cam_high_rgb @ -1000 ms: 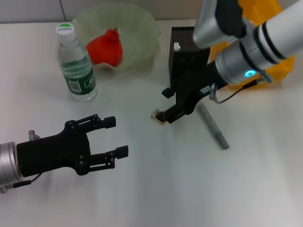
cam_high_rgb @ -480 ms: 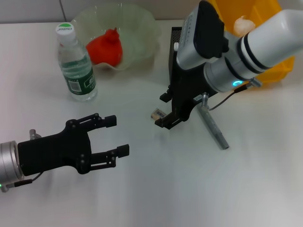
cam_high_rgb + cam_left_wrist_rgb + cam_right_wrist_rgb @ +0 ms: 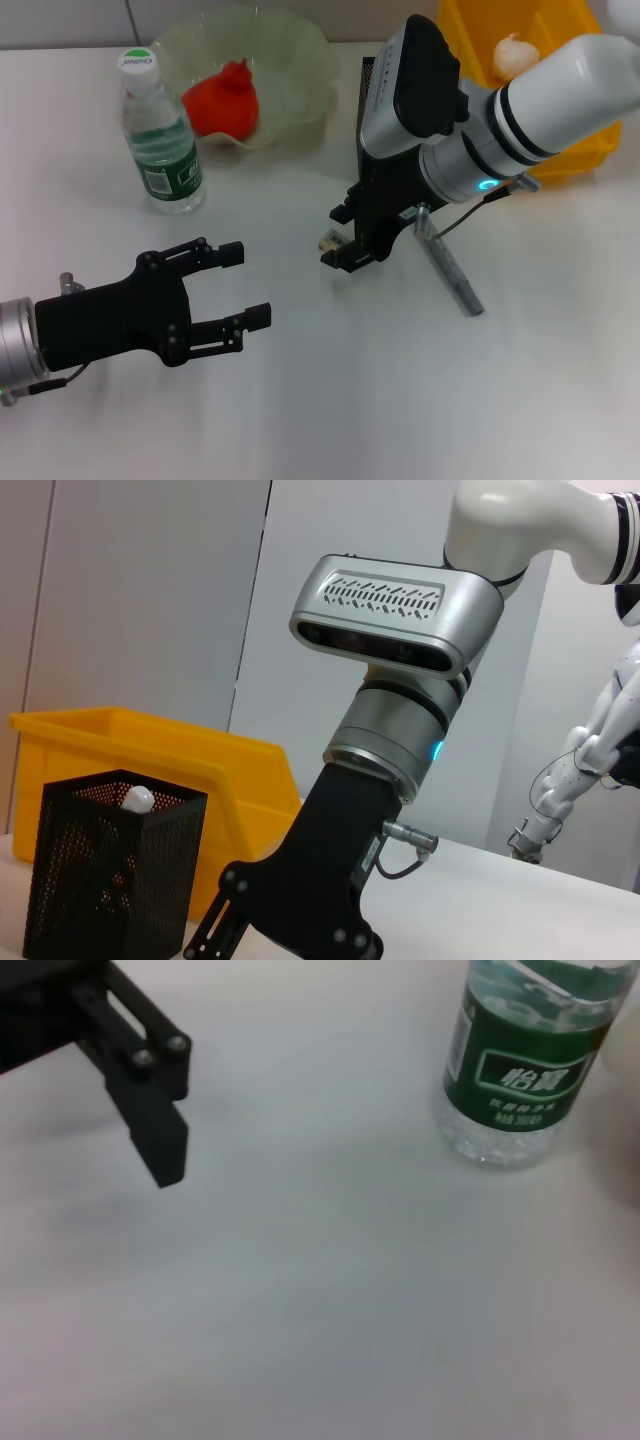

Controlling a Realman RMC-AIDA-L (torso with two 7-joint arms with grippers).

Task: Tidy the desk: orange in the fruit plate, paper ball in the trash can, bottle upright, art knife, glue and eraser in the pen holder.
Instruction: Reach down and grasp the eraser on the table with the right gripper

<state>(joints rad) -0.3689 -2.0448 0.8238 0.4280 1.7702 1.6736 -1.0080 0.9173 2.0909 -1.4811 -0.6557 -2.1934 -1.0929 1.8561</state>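
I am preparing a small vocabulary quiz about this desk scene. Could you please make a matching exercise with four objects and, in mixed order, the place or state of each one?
Objects:
1. red-orange round orange
2. clear plastic bottle with green label
3. crumpled white paper ball
4. tiny beige eraser

Places or states:
A. inside the yellow plastic trash can
B. at the tips of the right claw
C. in the pale-green wavy fruit plate
D. standing upright on the white table

Pairs: 1-C, 2-D, 3-A, 4-B

One bottle (image 3: 160,140), one orange (image 3: 224,100), one eraser (image 3: 330,240), one paper ball (image 3: 513,52), two hands.
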